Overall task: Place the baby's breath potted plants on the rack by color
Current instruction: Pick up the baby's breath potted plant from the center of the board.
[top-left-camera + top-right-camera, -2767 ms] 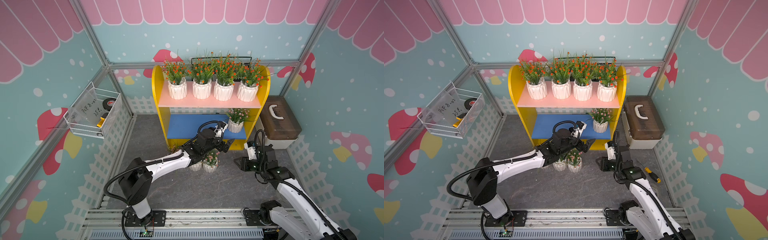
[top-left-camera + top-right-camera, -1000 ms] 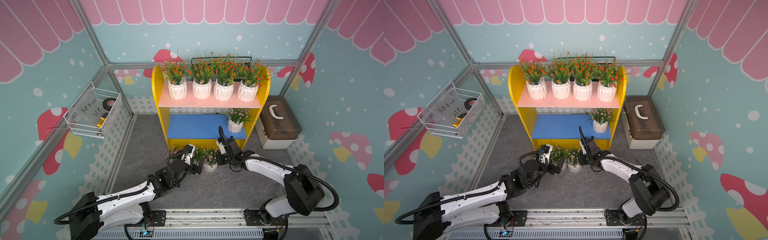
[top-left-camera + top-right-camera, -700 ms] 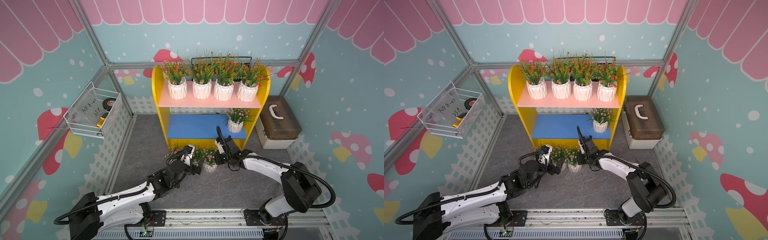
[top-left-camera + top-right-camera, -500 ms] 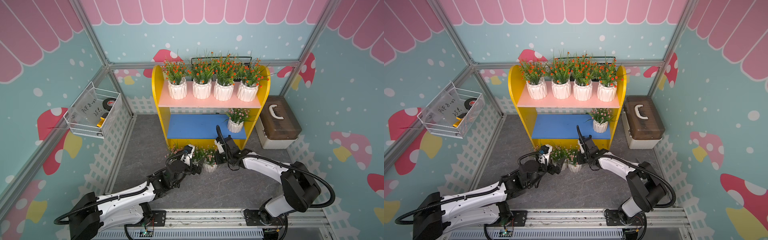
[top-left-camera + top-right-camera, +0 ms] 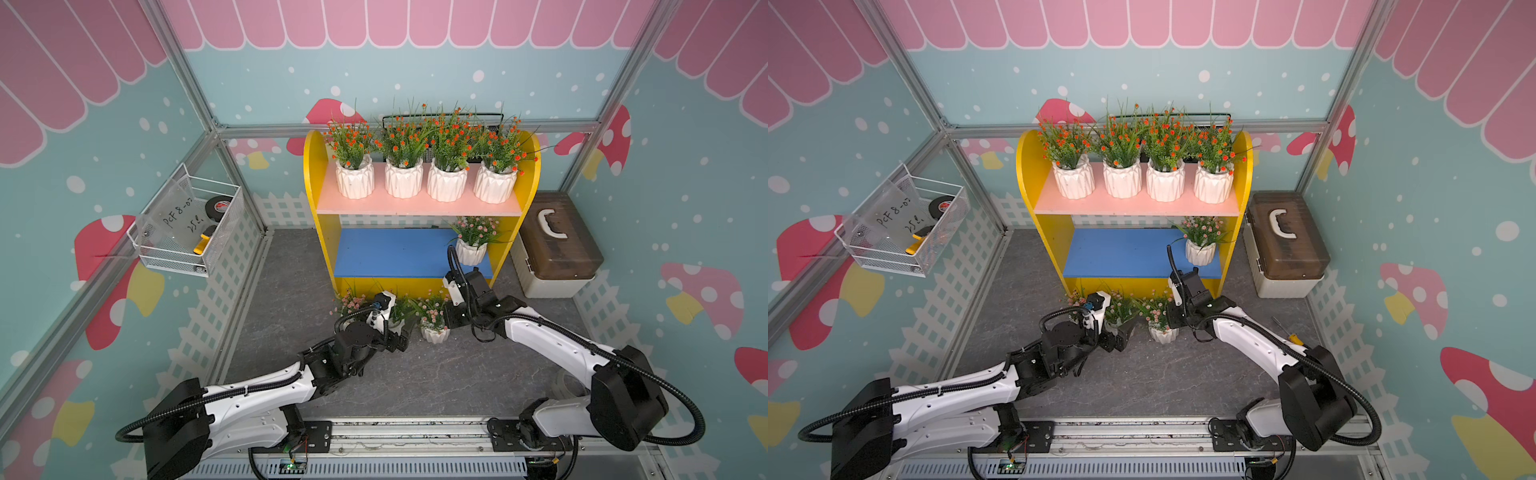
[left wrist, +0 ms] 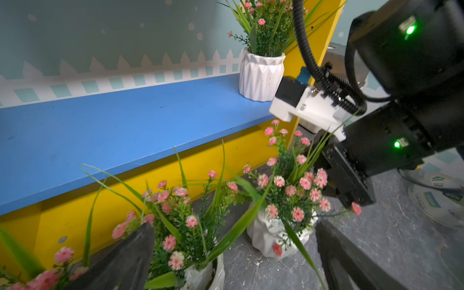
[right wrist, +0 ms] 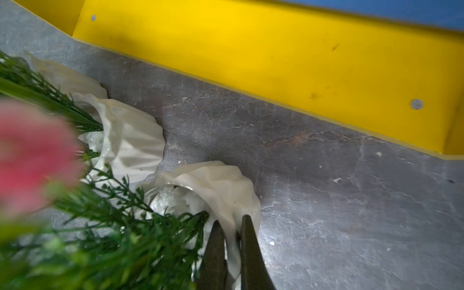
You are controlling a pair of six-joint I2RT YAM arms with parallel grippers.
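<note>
The rack [image 5: 316,174] holds several orange-flowered baby's breath potted plants [image 5: 404,180] on its pink shelf [image 5: 415,206]. One pink-flowered plant [image 5: 470,252] [image 6: 259,77] stands at the right end of the blue shelf [image 5: 390,253]. Three pink-flowered plants stand on the floor in front of the rack. My right gripper [image 7: 231,221] [image 5: 446,320] is shut on the rim of the rightmost floor pot [image 7: 221,180] [image 5: 434,333]. My left gripper [image 6: 234,226] [image 5: 401,332] is open, low beside the middle floor pot [image 6: 200,273], which it partly hides in both top views. The third pink plant [image 5: 351,301] stands further left.
A brown-lidded storage box [image 5: 557,245] sits right of the rack. On the left wall hangs a white wire basket [image 5: 187,232]. Behind the rack is a black wire basket [image 5: 440,118]. A tape roll [image 5: 569,384] and a screwdriver [image 5: 1285,332] lie on the floor at the right.
The left arm pulled back from the blue shelf to the floor pots and the right arm reached in. Over the last second the right jaws closed on the rightmost pot's rim.
</note>
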